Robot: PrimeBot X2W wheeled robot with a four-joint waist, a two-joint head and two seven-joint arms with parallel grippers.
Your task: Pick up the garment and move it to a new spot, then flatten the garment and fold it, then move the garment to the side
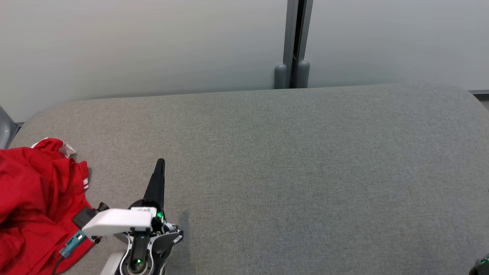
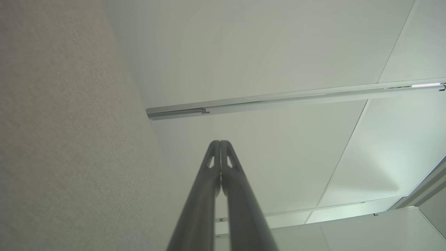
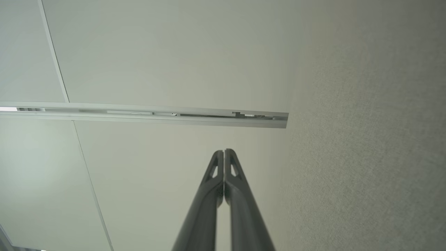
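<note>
Lying crumpled at about 8 o'clock in the head view, the red garment point(image 1: 34, 198), trimmed in white, rests on the left end of the grey upholstered surface point(image 1: 305, 172). Just beside it, toward 3 o'clock, the left gripper point(image 1: 160, 163) hangs with its dark fingers pressed together, pointing to 12 o'clock, apart from the cloth and gripping nothing. In the right wrist view the right gripper point(image 3: 224, 151) is likewise clenched and empty, aimed at pale panels point(image 3: 156, 52). A grey post point(image 1: 296, 42) stands at 12 o'clock behind the surface
</note>
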